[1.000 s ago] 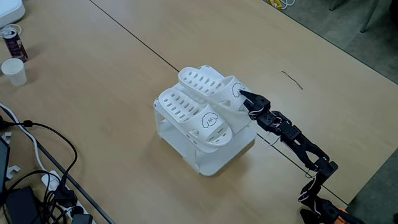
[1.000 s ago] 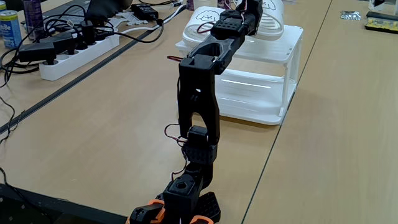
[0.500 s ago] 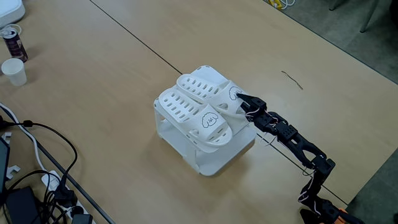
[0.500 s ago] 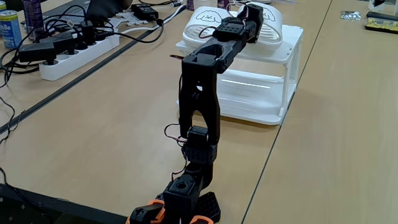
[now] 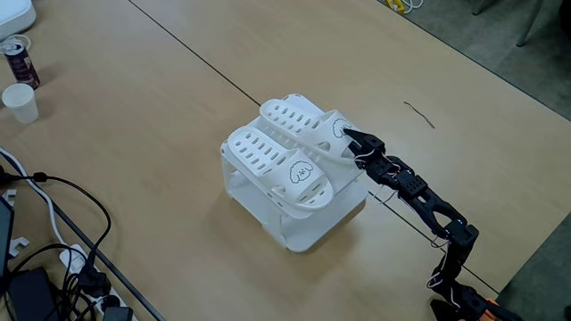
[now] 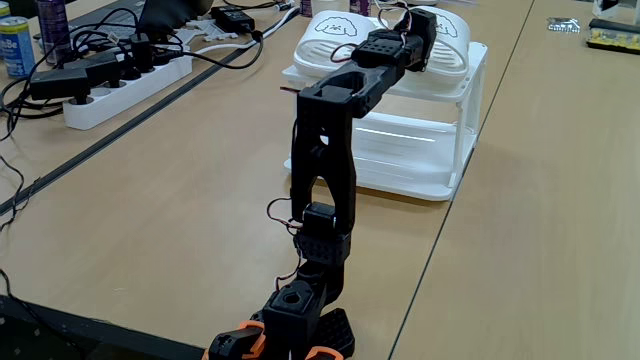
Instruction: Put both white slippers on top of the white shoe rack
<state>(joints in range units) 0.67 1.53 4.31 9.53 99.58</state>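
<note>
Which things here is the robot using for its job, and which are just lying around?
For the job:
white rubber slippers with oval holes, near one and far one
boxy white plastic shoe rack
black gripper

Just lying about:
small white paper cup
dark drink can
white power strip
tangled black cables

Your bench (image 5: 161, 107) is pale wood with a dark seam running diagonally across it in the high fixed view. The white shoe rack (image 5: 294, 223) stands directly on it near the middle, and the arm's base (image 6: 290, 325) sits on it at the near edge in the low fixed view. At the far left you have a white paper cup (image 5: 20, 102) beside a dark can (image 5: 18, 59). A white power strip (image 6: 120, 90) lies among black cables (image 5: 62, 223) (a loose tangle). A thin bit of wire (image 5: 419, 114) lies apart, beyond the rack.
</note>
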